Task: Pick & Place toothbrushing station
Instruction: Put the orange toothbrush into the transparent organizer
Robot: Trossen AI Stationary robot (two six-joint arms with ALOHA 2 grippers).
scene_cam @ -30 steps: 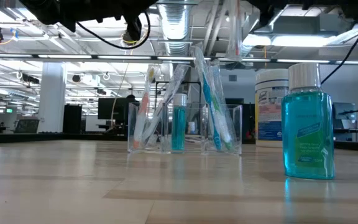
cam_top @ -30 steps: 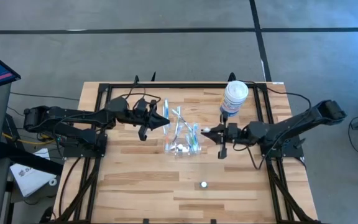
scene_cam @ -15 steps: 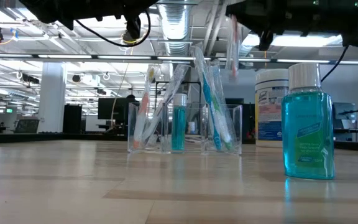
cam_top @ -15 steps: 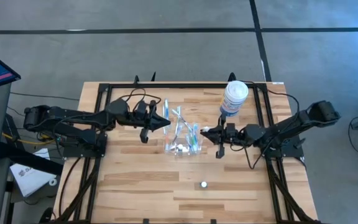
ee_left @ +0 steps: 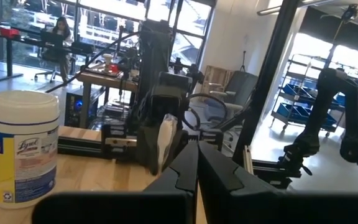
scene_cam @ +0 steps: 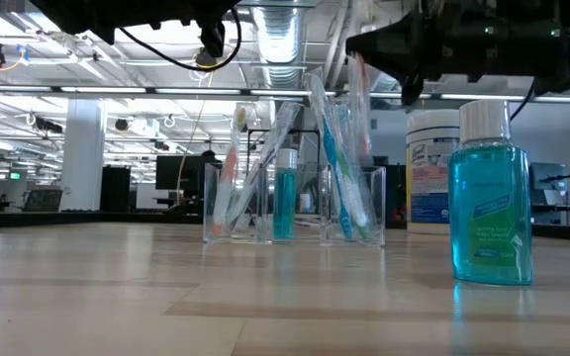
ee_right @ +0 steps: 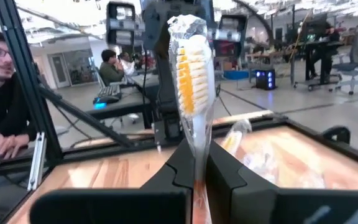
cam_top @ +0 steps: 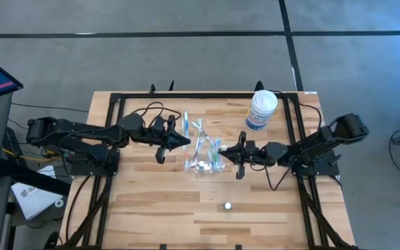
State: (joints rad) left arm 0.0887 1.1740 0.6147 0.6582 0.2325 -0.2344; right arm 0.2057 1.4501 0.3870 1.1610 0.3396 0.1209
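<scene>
A clear plastic holder [cam_top: 203, 164] with compartments stands mid-table, holding several white-and-blue toothbrushes [scene_cam: 342, 178] and a small clear tube with a blue end [scene_cam: 284, 203]. My right gripper [cam_top: 226, 154] is just right of the holder, shut on a wrapped toothbrush with orange-and-white bristles [ee_right: 194, 81]. In the low view the brush's lower end [scene_cam: 362, 148] is at the rim of the holder's right compartment. My left gripper [cam_top: 185, 139] hovers just left of the holder, shut and empty [ee_left: 194, 163]. My right gripper pinches the toothbrush's handle [ee_right: 197, 177] below the head between its two fingers. The fingers come about level from the table's right and lie across the brush. The brush stands upright, head up, its lower part hanging below the fingers over the holder.
A large white tub with a blue label [cam_top: 262, 110] stands at the far right of the table. A blue mouthwash bottle with a white cap [scene_cam: 491, 198] stands near the front edge [cam_top: 228, 205]. A thin blue-and-white toothbrush stands in the holder's left compartment. People sit in the room behind.
My right gripper has gone toward the table's left, up to the holder, and down with the toothbrush. The brush has stayed upright, and its lower end has come down to the rim of the holder's right compartment.
</scene>
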